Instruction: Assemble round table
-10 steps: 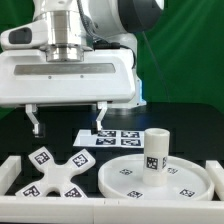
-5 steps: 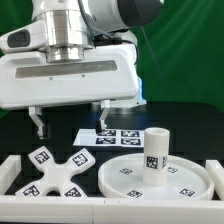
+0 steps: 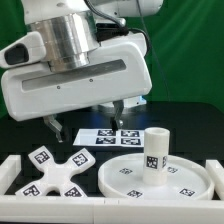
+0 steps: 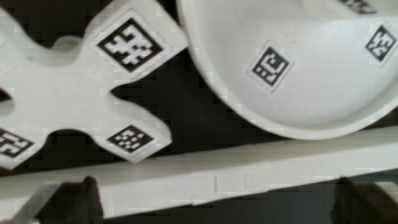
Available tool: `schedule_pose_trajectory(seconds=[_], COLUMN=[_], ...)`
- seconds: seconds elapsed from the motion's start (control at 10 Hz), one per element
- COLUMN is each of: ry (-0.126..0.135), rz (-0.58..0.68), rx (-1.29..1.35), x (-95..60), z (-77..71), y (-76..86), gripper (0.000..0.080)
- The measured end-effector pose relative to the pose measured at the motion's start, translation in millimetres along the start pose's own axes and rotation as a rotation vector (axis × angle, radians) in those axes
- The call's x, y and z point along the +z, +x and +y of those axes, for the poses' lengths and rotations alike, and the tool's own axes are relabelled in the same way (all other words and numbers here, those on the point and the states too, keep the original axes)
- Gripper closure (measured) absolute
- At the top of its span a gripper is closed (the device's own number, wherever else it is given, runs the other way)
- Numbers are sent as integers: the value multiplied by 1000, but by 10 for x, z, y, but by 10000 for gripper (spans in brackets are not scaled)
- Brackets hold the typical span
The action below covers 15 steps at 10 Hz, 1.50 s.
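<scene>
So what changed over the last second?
The gripper tilted and shifted toward the exterior view's right, still open and empty. Nothing was grasped or released. The cross-shaped base, the round disc and the leg standing on it stayed put.

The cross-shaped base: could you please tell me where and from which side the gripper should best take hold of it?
Probably one arm of the cross-shaped base, pinched across its width, coming down from above. It lies flat, so each arm offers two parallel edges for the open gripper; an arm pointing away from the round disc keeps the grasp clear of it.
</scene>
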<state>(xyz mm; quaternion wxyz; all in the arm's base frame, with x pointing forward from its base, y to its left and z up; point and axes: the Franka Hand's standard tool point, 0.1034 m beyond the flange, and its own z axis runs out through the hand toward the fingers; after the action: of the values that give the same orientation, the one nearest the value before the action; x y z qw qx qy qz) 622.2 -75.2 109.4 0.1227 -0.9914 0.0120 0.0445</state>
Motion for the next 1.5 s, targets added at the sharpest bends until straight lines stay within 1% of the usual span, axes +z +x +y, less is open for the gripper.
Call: schedule_pose_trajectory(seconds=[0.1, 0.2, 0.3, 0.4, 0.5, 0.6, 0.8, 1.0, 1.1, 1.2, 1.5], ry=[14, -6, -28, -3, 17, 11, 7, -39, -49, -46, -47], rz=[-131, -215, -248, -333, -394, -371, -381, -409, -394, -389, -389], rx=[-11, -27, -46, -51, -45, -55, -56, 22, 28, 17, 10], x=[-25, -76, -64, 8, 33, 37, 51, 116, 194, 238, 234], z=[118, 254, 347, 433, 416, 407, 415, 470, 525, 612, 573], y=[-36, 28, 97, 25, 15, 85, 68, 120, 156, 154, 163], gripper=[150, 150, 150, 150, 150, 150, 150, 150, 150, 150, 150])
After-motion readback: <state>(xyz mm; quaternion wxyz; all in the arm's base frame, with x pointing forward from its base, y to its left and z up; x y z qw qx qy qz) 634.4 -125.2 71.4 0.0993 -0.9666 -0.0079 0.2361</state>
